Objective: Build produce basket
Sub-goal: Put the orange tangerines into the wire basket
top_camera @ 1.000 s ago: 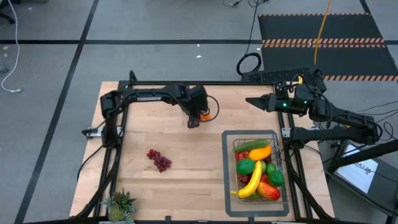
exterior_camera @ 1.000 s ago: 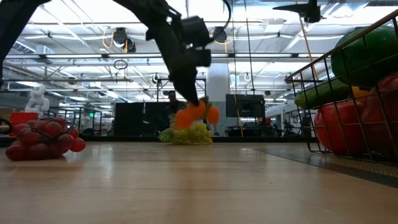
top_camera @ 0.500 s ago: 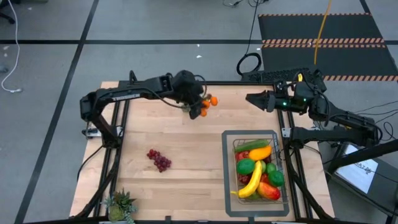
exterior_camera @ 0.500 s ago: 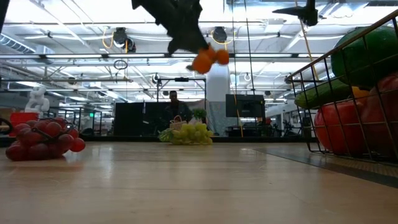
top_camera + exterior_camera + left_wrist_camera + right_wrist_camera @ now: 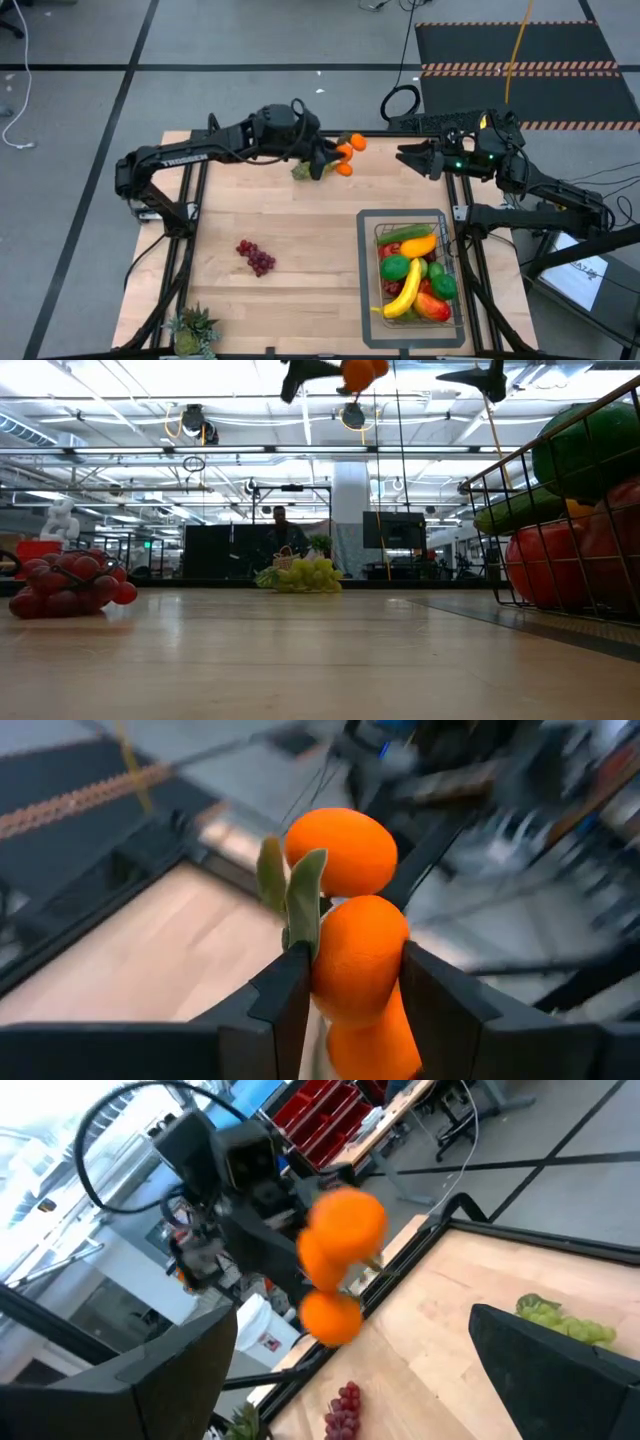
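Observation:
My left gripper (image 5: 333,160) is high over the table's far middle, shut on a cluster of oranges (image 5: 347,155) with green leaves, which also shows at the top of the low view (image 5: 360,370). The dark wire basket (image 5: 451,290) stands on a grey tray at the right near side, holding a banana, a mango, a cucumber and other fruit. Green grapes (image 5: 301,171) lie on the wood below the left gripper. Red grapes (image 5: 257,257) lie left of centre. My right gripper (image 5: 405,157) hovers open at the far right, pointing at the oranges. My left gripper pinches the middle orange (image 5: 355,955) of the cluster between its two fingers, coming from the table's left, roughly level. One orange (image 5: 342,850) and the leaves stick out past the fingertips; another hangs below. The cluster is lifted clear of the table.
A flat grey tray (image 5: 368,330) lies under the basket. A spiky potted plant (image 5: 192,330) stands at the near left corner. Bare wood spreads between the red grapes and the tray. In the right wrist view, the green grapes (image 5: 555,1320) and red grapes (image 5: 343,1405) show on the table.
My left gripper has risen from table height with the oranges and moved toward the table's right and far edge, staying shut on them. The cluster is lifted clear, now well above the green grapes, which stayed in place.

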